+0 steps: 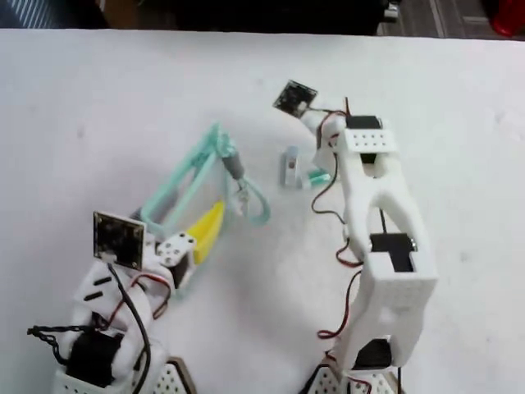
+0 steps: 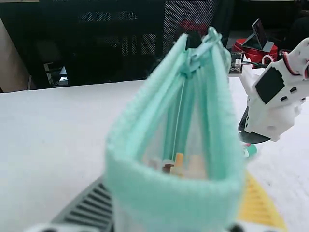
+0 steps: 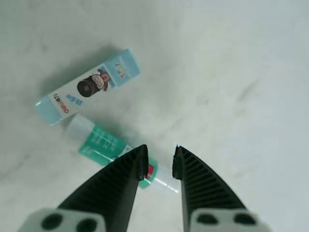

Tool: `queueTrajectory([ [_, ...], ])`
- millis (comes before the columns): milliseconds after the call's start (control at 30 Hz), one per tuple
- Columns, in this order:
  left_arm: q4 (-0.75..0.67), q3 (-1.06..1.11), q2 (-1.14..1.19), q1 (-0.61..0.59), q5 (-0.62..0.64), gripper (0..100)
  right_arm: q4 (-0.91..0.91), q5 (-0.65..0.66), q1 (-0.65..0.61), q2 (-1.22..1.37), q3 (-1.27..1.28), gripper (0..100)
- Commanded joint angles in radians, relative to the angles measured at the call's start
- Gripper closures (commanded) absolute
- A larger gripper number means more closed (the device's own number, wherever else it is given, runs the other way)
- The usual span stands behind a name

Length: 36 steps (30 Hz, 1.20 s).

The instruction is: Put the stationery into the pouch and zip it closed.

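The right jaws (image 3: pixel 160 157) stand a little apart with nothing between them, low over the white surface (image 3: pixel 231 58). Just under one tip lies a green-and-white tube (image 3: pixel 104 140), on its side and partly covered by that tip. Beside its far end is a small pale-blue box (image 3: pixel 89 84), probably an eraser, close to the tube though I cannot tell whether they touch.

The left jaws (image 2: pixel 174 203) pinch one end of the mint pouch (image 2: pixel 140 116), so its mouth gapes upward. A few pieces already sit inside. The zip pull (image 2: pixel 198 55) is at the far end, and the zip is undone.

The step in hand looks like picking up the tube. The gap between the right jaws seems too narrow for it, so it should widen first. The jaws should then be centred over the middle of the tube and set across its width. A round tube is likely to roll if one tip meets it first, so a straight descent is best. Gripping near the middle should also avoid nudging the box. The left jaws need only hold the pouch mouth steady and wide.
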Motion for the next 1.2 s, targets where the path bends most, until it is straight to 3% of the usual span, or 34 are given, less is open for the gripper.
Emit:
queueTrajectory([
  [0, -0.031, 0.002, 0.007, 0.002, 0.012, 73, 0.013, 0.003, 0.028, 0.01, -0.052, 90.7],
  [267, -0.041, 0.003, 0.007, 0.002, 0.012, 73, 0.096, 0.02, 0.094, 0.054, -0.052, 90.7],
  [500, -0.041, 0.003, 0.007, 0.002, 0.012, 73, 0.386, 0.282, 0.12, 0.035, -0.066, 91.0],
  [733, -0.041, 0.003, 0.007, 0.002, 0.012, 73, 0.467, 0.292, 0.124, -0.12, -0.061, 90.8],
  [800, -0.041, 0.003, 0.007, 0.002, 0.012, 73, 0.524, 0.259, 0.088, -0.14, -0.061, 90.8],
  [967, -0.041, 0.003, 0.007, 0.002, 0.012, 73, 0.582, -0.015, -0.024, -0.154, -0.061, 90.6],
  [1167, -0.037, 0.003, 0.007, 0.002, 0.012, 73, 0.582, -0.08, -0.108, -0.147, -0.02, 82.4],
])
